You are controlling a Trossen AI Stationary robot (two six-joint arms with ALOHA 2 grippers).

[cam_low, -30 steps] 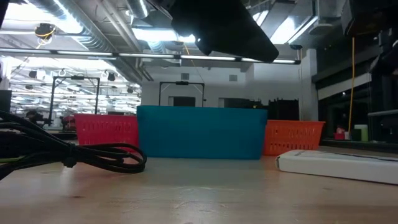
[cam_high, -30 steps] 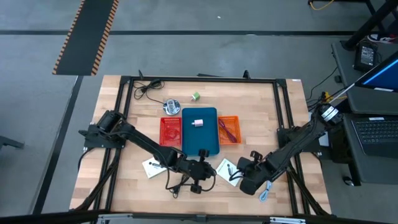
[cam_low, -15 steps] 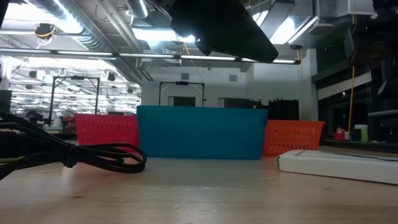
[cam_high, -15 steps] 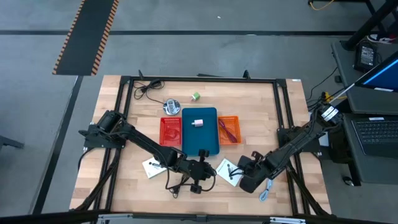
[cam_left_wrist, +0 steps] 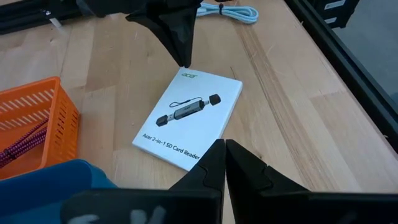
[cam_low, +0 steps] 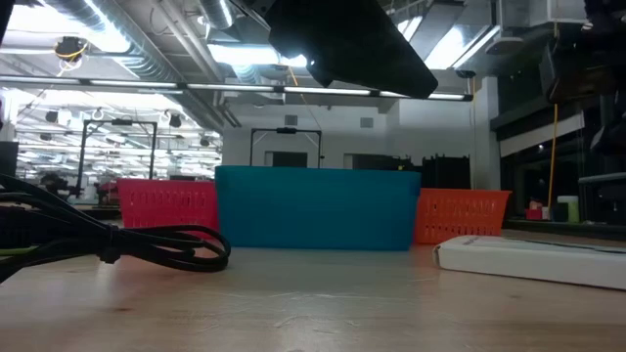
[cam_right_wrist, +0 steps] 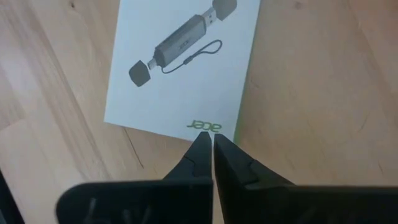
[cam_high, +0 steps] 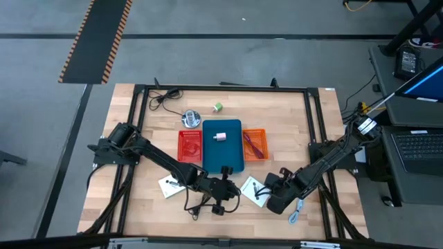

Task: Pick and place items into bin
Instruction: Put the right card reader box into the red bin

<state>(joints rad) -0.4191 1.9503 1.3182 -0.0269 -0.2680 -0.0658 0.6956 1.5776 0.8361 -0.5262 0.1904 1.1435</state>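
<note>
The white card box printed with a black card reader [cam_right_wrist: 180,68] lies flat on the wooden table [cam_high: 277,111], just in front of the teal plastic bin [cam_high: 222,146] and a little to its right. The right gripper [cam_right_wrist: 208,142] has its jaws closed, tips together at the card's near edge by the green logo; whether they touch the card is hard to tell. The left gripper [cam_left_wrist: 217,152] is also closed, holding nothing, its tips hovering over the opposite edge of the same card. A second white card [cam_high: 171,185] lies to the left of the left gripper. Inside the teal bin rests a pale block [cam_high: 221,136]. The orange mesh basket [cam_high: 255,143] holds a reddish cable [cam_left_wrist: 22,144]. A blue-white coiled cable [cam_left_wrist: 231,11] lies near the table's front right corner.
</note>
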